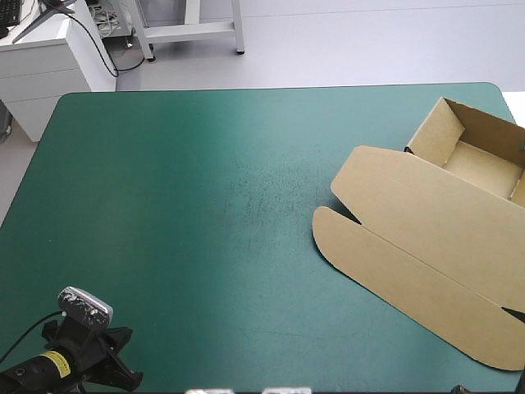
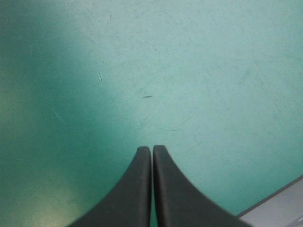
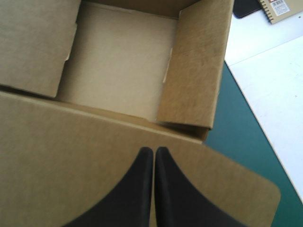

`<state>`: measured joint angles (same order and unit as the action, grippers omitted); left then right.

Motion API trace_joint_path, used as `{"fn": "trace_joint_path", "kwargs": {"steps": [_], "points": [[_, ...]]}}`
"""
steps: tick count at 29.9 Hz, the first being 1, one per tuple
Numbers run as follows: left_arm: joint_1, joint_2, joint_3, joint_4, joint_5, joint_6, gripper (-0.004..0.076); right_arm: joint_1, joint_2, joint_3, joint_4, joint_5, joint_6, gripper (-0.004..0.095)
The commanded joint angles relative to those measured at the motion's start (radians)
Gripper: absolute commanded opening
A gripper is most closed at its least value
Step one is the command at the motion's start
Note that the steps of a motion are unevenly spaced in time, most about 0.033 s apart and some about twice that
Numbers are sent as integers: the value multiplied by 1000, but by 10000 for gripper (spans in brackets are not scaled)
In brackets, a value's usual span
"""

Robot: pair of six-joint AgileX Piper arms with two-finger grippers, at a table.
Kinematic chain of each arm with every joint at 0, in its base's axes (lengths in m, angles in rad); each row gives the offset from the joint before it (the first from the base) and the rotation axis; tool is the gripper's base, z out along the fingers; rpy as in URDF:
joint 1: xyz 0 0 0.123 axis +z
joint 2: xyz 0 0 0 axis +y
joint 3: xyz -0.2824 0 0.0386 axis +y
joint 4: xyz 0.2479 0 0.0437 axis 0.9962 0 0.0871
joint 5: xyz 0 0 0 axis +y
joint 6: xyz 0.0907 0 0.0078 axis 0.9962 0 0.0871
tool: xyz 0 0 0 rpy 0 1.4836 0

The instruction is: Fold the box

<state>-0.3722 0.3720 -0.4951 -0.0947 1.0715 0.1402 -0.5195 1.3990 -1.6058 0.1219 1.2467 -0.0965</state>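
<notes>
Box [image 1: 447, 209] lies at the right of the high view, tray [image 1: 482, 162] upper right, flat lid [image 1: 410, 263] slanting to lower right. Right gripper [image 3: 154, 151], fingers together, hangs over the lid beside the tray; left gripper [image 2: 152, 150], also closed, sits far off, lower left.

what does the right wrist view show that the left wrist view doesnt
Only the right wrist view: the box, an open tray with raised walls, its lid lying flat beneath the right gripper. Only the left wrist view: nothing but bare, scuffed teal-green cover ahead of the left gripper. Both: each gripper's own black fingers shut into one pointed arch, and some teal-green cover.
</notes>
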Motion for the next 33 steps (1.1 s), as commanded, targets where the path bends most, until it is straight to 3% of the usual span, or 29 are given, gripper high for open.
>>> {"fn": "trace_joint_path", "kwargs": {"steps": [1,4,14,33], "points": [[-5,10,-25,-7,-42,-7,-8,3,-158,87,101,-17,-19,-13],[-5,10,-25,-7,-42,-7,-8,53,-270,191,157,-37,-42,-13],[-5,10,-25,-7,-42,-7,-8,312,-601,475,150,-9,-98,-13],[-5,10,-25,-7,-42,-7,-8,389,-1056,989,189,-42,-199,-13]]}}
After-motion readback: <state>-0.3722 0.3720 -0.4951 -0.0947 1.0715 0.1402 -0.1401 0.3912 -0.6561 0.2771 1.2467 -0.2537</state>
